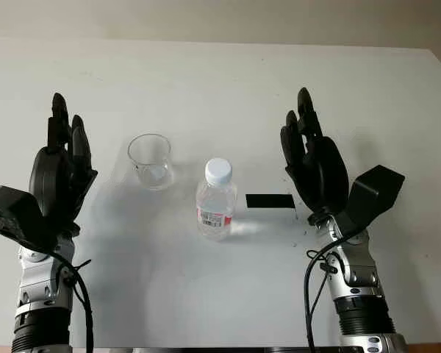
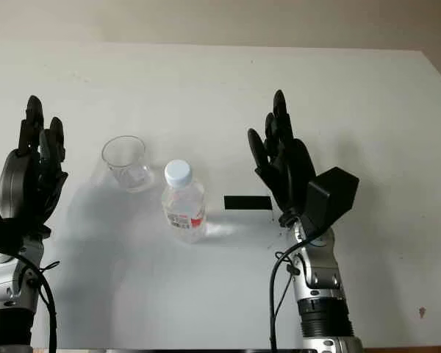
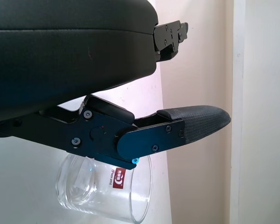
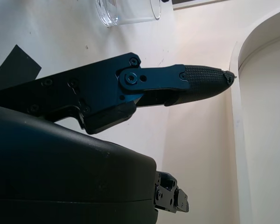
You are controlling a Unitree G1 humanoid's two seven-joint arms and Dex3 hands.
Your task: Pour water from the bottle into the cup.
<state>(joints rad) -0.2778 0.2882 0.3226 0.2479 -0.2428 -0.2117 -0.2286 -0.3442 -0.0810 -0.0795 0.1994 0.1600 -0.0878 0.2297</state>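
Hands raised, holding nothing, over our table [image 1: 220,73].
We count one capped bottle [image 1: 216,200], one cup [image 1: 150,161], one black tape strip [image 1: 269,201]; left hand [image 1: 61,170] and right hand [image 1: 314,165] open over the middle of the table.

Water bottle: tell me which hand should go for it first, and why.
Right, probably. The water bottle stands capped and upright between the hands, slightly nearer the right hand, which is open with only a black tape strip between them. The left hand, also open, sits beside the empty cup.
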